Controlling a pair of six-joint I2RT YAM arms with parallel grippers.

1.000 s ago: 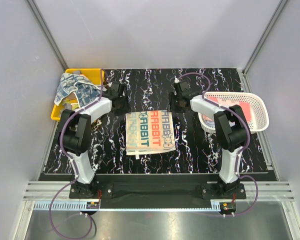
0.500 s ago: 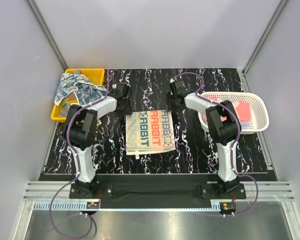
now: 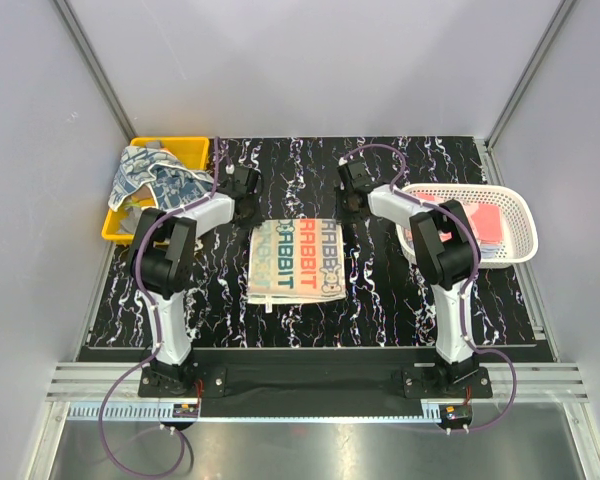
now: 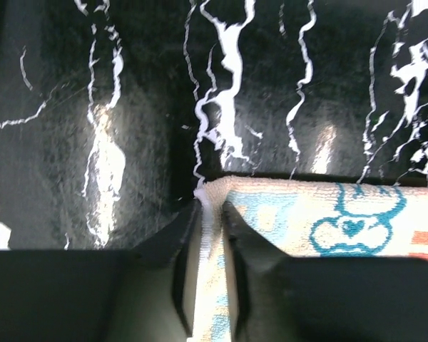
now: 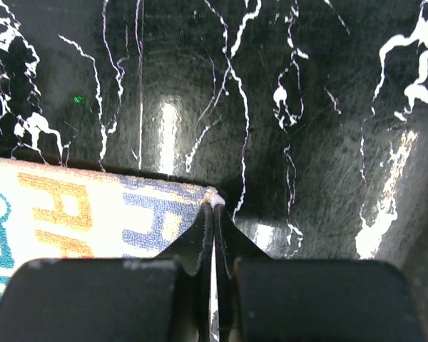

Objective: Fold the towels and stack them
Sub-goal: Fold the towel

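On black table [image 3: 400,300], beige towel [image 3: 298,258], lettered "RABBIT"

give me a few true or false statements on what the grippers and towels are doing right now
1. The left gripper pinches a corner of the lettered towel. True.
2. The right gripper is open and holds nothing. False: it is shut on the same towel's other far corner.
3. The yellow bin is empty. False: a blue-patterned towel drapes over it.
4. The white basket holds a pink towel. True.
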